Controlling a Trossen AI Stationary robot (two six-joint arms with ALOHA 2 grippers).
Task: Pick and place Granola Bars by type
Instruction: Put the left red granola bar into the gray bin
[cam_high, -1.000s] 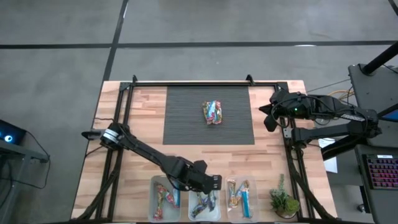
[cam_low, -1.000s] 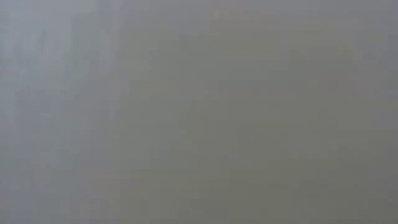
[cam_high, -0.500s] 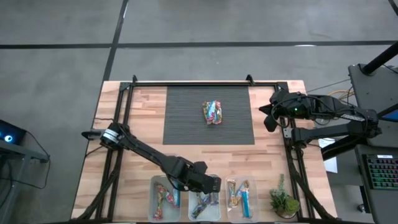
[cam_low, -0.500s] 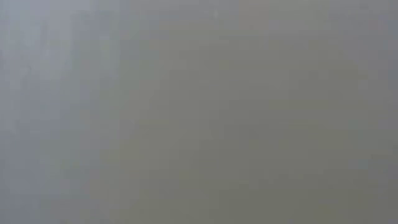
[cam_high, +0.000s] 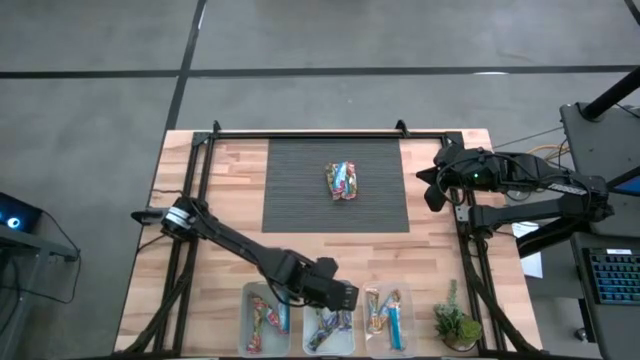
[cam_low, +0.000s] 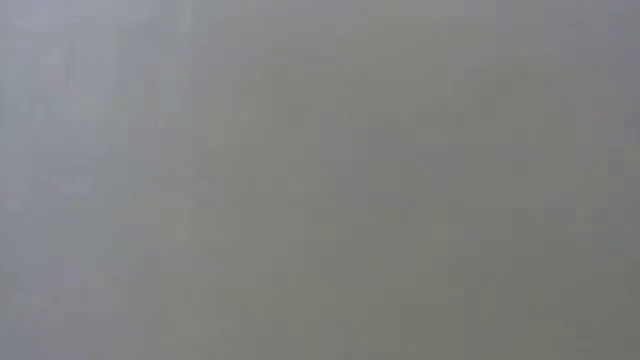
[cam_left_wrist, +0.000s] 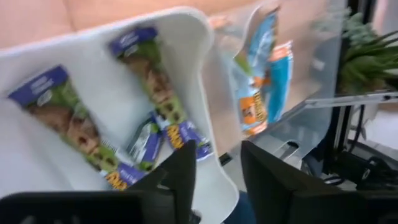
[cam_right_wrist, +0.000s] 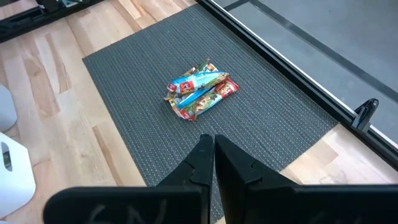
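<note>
Since a second earlier, the left gripper (cam_high: 345, 295) had stayed over the middle bin (cam_high: 329, 330), fingers apart and empty. Right gripper (cam_right_wrist: 213, 148) waited shut; next meant fetching the bars (cam_high: 342, 181) piled on the mat (cam_high: 290, 190).

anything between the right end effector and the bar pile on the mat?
Nothing visible. The right end effector is shut at the mat's edge, and only bare mat lies between it and the pile of bars.
</note>
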